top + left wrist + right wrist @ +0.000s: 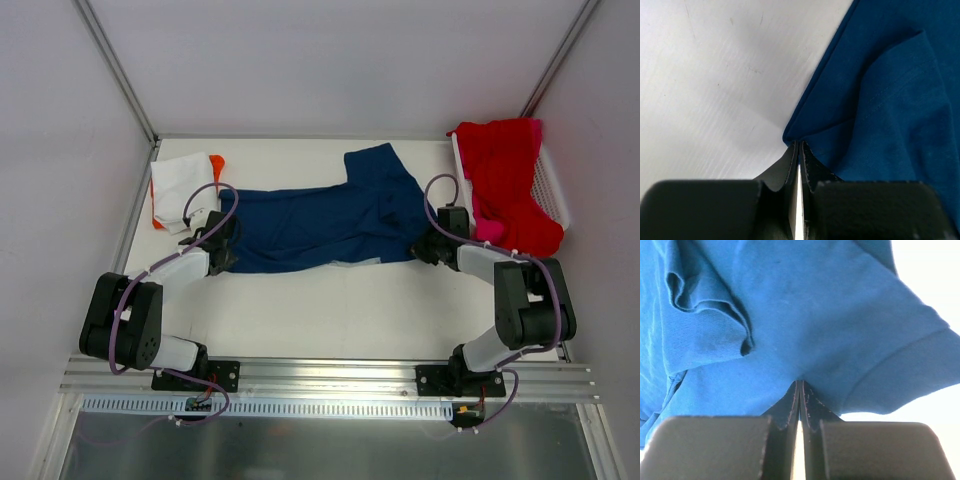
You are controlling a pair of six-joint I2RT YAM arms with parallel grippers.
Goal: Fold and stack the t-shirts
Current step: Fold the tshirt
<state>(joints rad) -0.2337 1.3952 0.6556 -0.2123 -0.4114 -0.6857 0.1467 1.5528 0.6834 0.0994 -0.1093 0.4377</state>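
Plainly, the navy t-shirt [320, 225] lies stretched sideways across the middle of the table [330, 320], between the two arms. One sleeve sticks out toward the far edge, and the cloth is rumpled near its right end.

The left hand [224, 244] sits at the shirt's left end. In the left wrist view its fingers [790, 162] are clenched together, with a folded corner of the blue cloth pinched at their tips and bare table to the left of it.

The right hand [432, 246] sits at the shirt's right end. In its wrist view the fingers [812, 405] are likewise pressed tight on the blue cloth, just beside a hemmed sleeve on the right, with a bunched fold up to the left.

In the far left corner a white t-shirt [185, 185] lies folded on top of an orange t-shirt [217, 160], whose edges peek out from beneath it. At the far right a red t-shirt [505, 170] is heaped in a white mesh basket [553, 185] and spills over its near rim. A pink t-shirt [488, 232] shows under the red one, close to the right hand.
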